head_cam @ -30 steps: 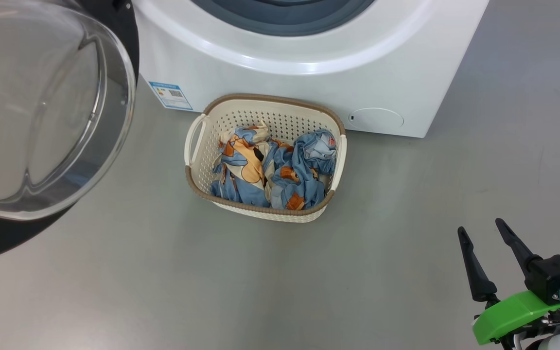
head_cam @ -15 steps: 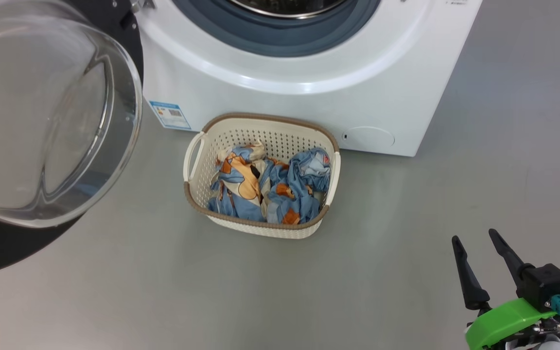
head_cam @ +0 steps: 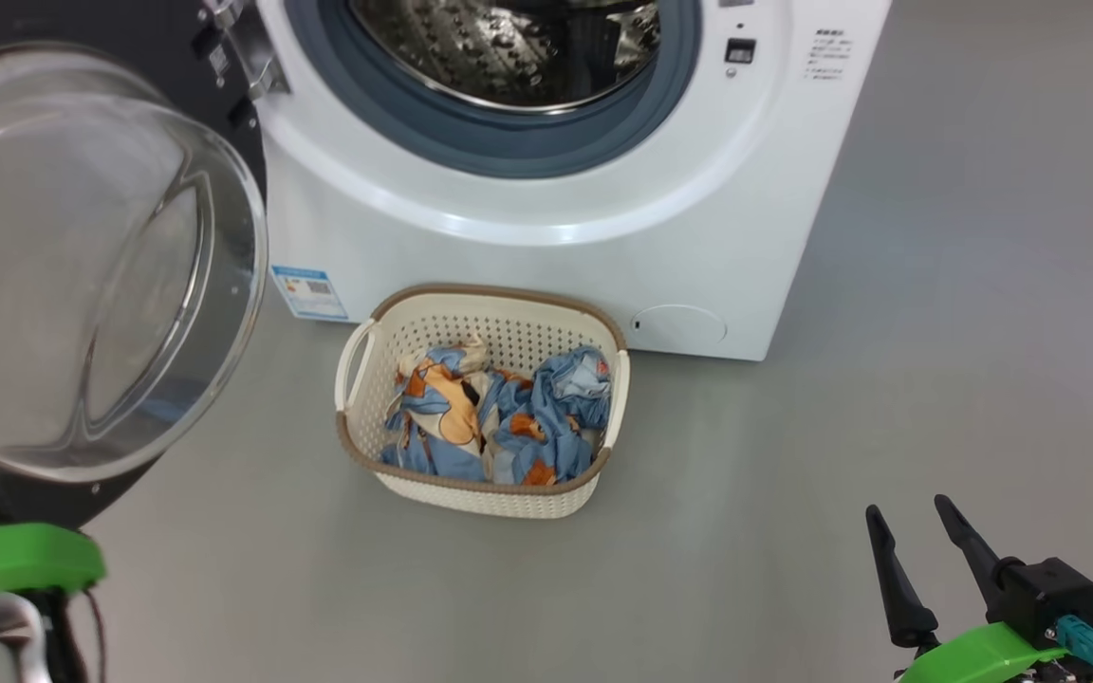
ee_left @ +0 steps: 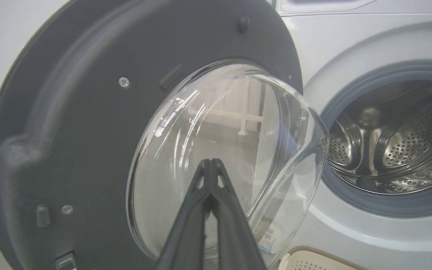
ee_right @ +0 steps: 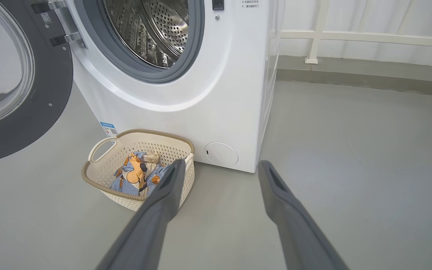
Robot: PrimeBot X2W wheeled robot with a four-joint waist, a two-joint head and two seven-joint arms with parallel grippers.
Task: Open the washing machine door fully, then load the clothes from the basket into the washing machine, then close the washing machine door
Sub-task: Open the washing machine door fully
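Note:
The white washing machine (head_cam: 546, 247) stands with its steel drum (head_cam: 509, 47) exposed. Its round black door (head_cam: 129, 38) hangs open to the left, the clear glass bowl (head_cam: 82, 266) bulging toward me. Against the washer's foot sits the cream basket (head_cam: 490, 498), holding the light-blue and orange clothes (head_cam: 494, 427). My left gripper (ee_left: 210, 162) is shut on nothing, its tips in front of the door's (ee_left: 88, 131) glass bowl; whether they touch it I cannot tell. My right gripper (head_cam: 907, 507) stands open and empty, low at the right, apart from the basket (ee_right: 99, 176).
Bare grey floor (head_cam: 888, 398) stretches right of the washer and in front of the basket. A white rail (ee_right: 351, 35) runs along the wall behind. The open door (ee_right: 32, 93) overhangs the floor left of the basket. A blue label (head_cam: 305, 289) and a round cap (head_cam: 679, 327) mark the washer's lower front.
The head camera has tilted up: basket and washer sit lower in view and the drum now shows. My left arm's green wrist has come in at lower left. Both grippers' states are unchanged.

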